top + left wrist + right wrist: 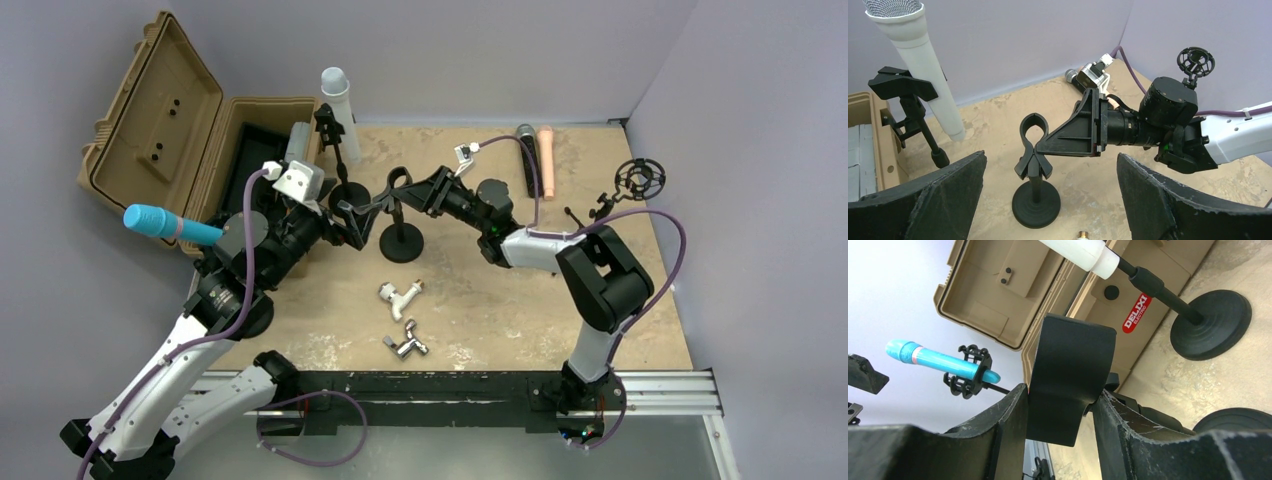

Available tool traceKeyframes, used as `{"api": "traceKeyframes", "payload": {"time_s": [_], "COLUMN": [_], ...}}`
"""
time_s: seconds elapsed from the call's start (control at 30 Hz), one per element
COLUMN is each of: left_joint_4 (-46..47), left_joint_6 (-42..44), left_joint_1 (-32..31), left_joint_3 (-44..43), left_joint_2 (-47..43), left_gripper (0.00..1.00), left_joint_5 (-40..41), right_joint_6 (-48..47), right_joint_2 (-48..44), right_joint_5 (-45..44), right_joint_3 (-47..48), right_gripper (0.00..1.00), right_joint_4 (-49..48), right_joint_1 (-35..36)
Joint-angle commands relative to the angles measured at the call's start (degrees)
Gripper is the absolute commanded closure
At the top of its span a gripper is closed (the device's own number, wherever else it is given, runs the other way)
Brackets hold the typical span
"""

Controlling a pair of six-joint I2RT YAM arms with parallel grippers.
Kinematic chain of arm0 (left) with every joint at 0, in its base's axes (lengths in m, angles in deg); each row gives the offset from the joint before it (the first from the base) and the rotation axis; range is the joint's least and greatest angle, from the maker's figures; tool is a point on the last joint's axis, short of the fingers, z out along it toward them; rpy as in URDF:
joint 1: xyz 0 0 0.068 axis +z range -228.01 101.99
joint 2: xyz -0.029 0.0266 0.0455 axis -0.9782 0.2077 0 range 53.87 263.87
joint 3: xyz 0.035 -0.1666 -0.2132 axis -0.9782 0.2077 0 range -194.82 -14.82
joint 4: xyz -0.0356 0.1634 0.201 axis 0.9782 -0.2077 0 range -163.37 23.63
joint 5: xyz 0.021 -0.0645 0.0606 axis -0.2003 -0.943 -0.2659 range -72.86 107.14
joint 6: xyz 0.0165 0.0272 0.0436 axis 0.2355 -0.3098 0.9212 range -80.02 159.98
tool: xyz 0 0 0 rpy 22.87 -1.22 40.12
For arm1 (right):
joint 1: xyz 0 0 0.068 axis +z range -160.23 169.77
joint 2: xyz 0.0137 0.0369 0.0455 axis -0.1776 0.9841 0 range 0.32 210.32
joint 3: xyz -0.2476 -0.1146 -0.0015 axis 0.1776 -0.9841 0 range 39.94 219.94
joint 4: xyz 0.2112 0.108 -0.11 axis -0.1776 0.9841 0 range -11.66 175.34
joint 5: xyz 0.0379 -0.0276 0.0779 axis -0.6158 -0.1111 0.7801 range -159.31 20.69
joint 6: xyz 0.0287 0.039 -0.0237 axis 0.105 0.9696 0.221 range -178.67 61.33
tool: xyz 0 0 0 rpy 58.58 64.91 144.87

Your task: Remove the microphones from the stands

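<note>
Gripping the empty black clip [1070, 385] of a short stand, the right pincer [1060, 410] is clamped on it, one finger pressed against each side of the clip. The stand's round base [1036, 204] sits on the table [520, 300] directly below that pincer.

The left pincer [1050, 160] faces the same clip from the opposite side, with its jaws spread wide apart and holding nothing. The clip and the right pincer's tips lie ahead of it, in line with the gap between its fingers [948, 200].

A white microphone [923, 65] is on its own stand, tilted. It is ahead of the left pincer and off to that pincer's left, and beyond the right pincer, near the open tan case [150, 110]. Its stand holds it in a black clamp [903, 87] on a thin post.

A blue microphone [938, 360] is held in a black ring mount [968, 372], further out past the right pincer's tips and well apart from both pincers.

Behind the right pincer, near the far wall, a black microphone [527, 155] and a peach one [546, 160] lie side by side on the table.
</note>
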Motion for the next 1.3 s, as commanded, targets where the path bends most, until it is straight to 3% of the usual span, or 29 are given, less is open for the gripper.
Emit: {"api": "traceKeyframes", "payload": {"time_s": [0.0, 0.17, 0.3, 0.47, 0.77, 1.07, 1.17, 1.27], "left_joint_4": [1.7, 1.5, 1.3, 1.2, 1.0, 1.0, 0.8, 0.8], "left_joint_6": [-0.4, -0.4, -0.6, -0.9, -1.9, -2.1, -2.1, -2.1], "left_joint_1": [-0.1, -0.2, -0.2, -0.2, -0.2, -0.2, -0.3, -0.3], "left_joint_3": [-0.8, -1.0, -1.1, -1.2, -1.4, -1.5, -1.5, -1.5], "left_joint_2": [-0.1, -0.1, -0.1, 0.0, 0.4, 0.9, 0.9, 1.0], "left_gripper": [0.00, 0.00, 0.00, 0.00, 0.00, 0.00, 0.00, 0.00], "left_joint_5": [-0.6, -0.6, -0.8, -1.1, -2.1, -2.1, -1.9, -1.8], "right_joint_6": [-9.8, -14.1, -13.2, -12.0, -15.7, -19.1, -20.7, -24.5], "right_joint_2": [-0.5, -7.4, -13.2, -23.0, -41.2, -50.7, -52.4, -52.9], "right_joint_5": [0.2, -4.0, -3.0, -1.3, -3.8, 2.0, 1.9, -0.7], "right_joint_3": [0.1, 2.8, -0.4, -7.9, -17.1, -24.1, -23.2, -21.0], "right_gripper": [0.77, 0.80, 0.81, 0.84, 0.81, 0.79, 0.73, 0.51], "right_joint_4": [19.2, 27.2, 28.7, 29.7, 43.6, 51.4, 53.9, 57.0], "right_joint_1": [-0.1, -0.3, -2.6, -9.4, -20.4, -29.6, -30.2, -30.2]}}
